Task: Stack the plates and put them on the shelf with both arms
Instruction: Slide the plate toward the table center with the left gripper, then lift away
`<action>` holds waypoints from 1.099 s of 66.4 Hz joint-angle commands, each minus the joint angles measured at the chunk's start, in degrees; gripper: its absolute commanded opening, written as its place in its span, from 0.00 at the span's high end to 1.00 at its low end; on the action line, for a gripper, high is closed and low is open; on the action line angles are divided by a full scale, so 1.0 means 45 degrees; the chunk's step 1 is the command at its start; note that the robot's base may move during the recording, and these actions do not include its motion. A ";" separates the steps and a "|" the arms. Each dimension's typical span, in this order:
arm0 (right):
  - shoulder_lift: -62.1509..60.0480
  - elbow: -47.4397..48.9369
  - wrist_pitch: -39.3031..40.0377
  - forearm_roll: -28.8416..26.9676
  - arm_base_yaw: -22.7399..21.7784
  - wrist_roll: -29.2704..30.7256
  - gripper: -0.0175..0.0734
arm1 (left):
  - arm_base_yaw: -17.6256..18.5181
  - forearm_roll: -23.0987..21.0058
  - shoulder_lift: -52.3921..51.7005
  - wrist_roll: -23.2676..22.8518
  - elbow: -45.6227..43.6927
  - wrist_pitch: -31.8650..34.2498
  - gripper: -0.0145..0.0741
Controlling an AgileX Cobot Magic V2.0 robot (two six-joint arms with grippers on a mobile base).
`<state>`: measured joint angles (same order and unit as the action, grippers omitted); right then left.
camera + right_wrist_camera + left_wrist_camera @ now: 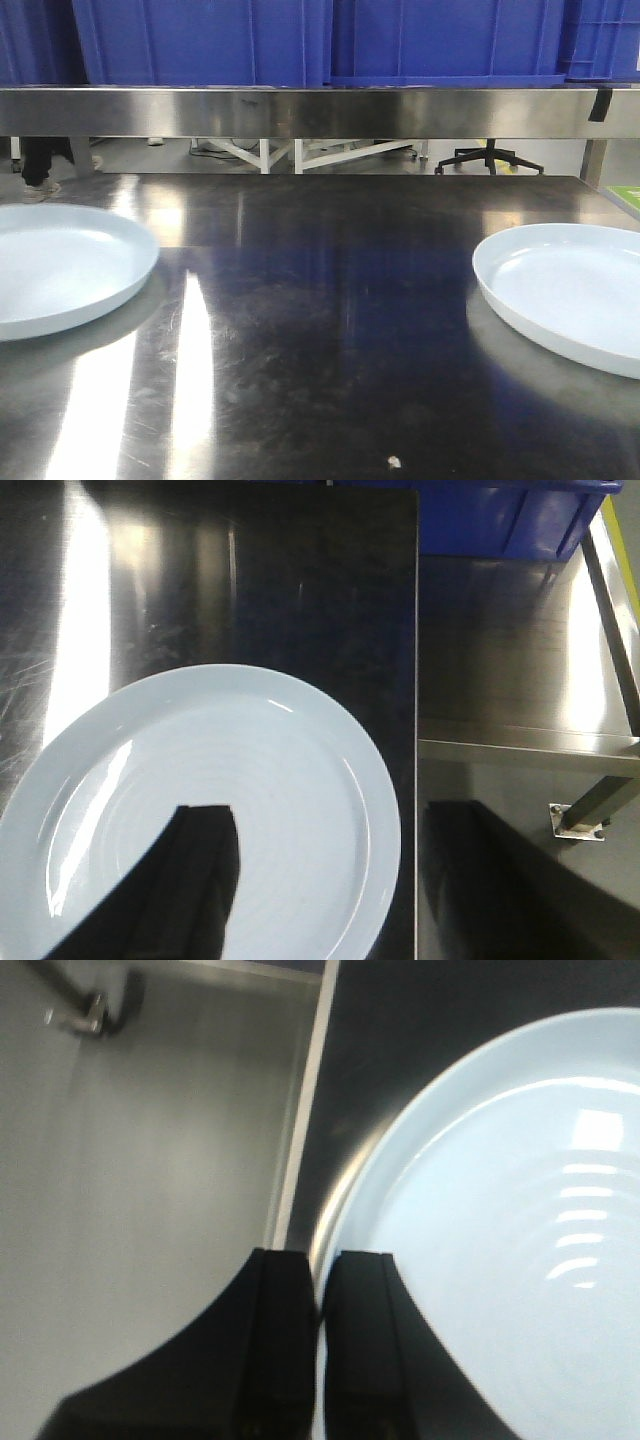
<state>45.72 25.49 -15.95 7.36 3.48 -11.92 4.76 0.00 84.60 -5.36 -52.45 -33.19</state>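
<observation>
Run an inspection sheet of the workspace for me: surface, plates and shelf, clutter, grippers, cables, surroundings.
Surface: dark steel tabletop, scratched, with glare streaks.
Job's things: left plate and right plate lie flat, far apart, not stacked; shelf rail runs behind the table.
Clutter: one small pale speck near the front edge.
Grippers: left gripper has its fingers almost together at the left plate's rim, contact unclear; right gripper is over the right plate, with both dark fingers showing wide apart, so it is open.
Cables: nothing seen.
Surroundings: blue crates on the shelf; office chair base on the floor beyond.
</observation>
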 commanded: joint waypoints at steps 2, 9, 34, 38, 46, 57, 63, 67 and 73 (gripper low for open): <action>-0.0019 0.0457 0.0838 0.0168 -0.0048 0.0008 0.26 | 0.0787 -0.0393 -0.1121 -0.0068 -0.1179 0.0088 0.72; -0.0019 0.0457 0.0838 0.0168 -0.0048 0.0008 0.26 | 0.1680 -0.1094 -0.1420 -0.0068 -0.1981 -0.0102 0.72; -0.0019 0.0457 0.0811 0.0168 -0.0048 0.0008 0.26 | 0.5055 -0.2722 -0.0349 -0.0068 -0.2587 0.1264 0.72; -0.0019 0.0457 0.0768 0.0168 -0.0048 0.0008 0.26 | 0.5416 -0.2722 0.0049 -0.0068 -0.2587 0.1533 0.72; -0.0019 0.0457 0.0725 0.0168 -0.0048 0.0008 0.26 | 0.5869 -0.3061 0.0969 -0.0094 -0.2587 0.2164 0.72; -0.0019 0.0457 0.0725 0.0168 -0.0048 0.0008 0.26 | 0.6064 -0.3268 0.1957 -0.0094 -0.2587 0.2637 0.72; -0.0019 0.0457 0.0726 0.0168 -0.0048 0.0008 0.26 | 0.6064 -0.3268 0.2344 -0.0094 -0.2587 0.2613 0.72; -0.0019 0.0457 0.0726 0.0168 -0.0048 0.0008 0.26 | 0.6064 -0.3268 0.2481 -0.0094 -0.2587 0.2613 0.72; -0.0019 0.0457 0.0726 0.0168 -0.0048 0.0008 0.26 | 0.6064 -0.3146 0.2544 -0.0070 -0.2587 0.2587 0.62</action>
<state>45.72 25.49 -16.09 7.36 3.48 -11.92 31.50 -13.65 98.21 -5.36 -62.10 -24.72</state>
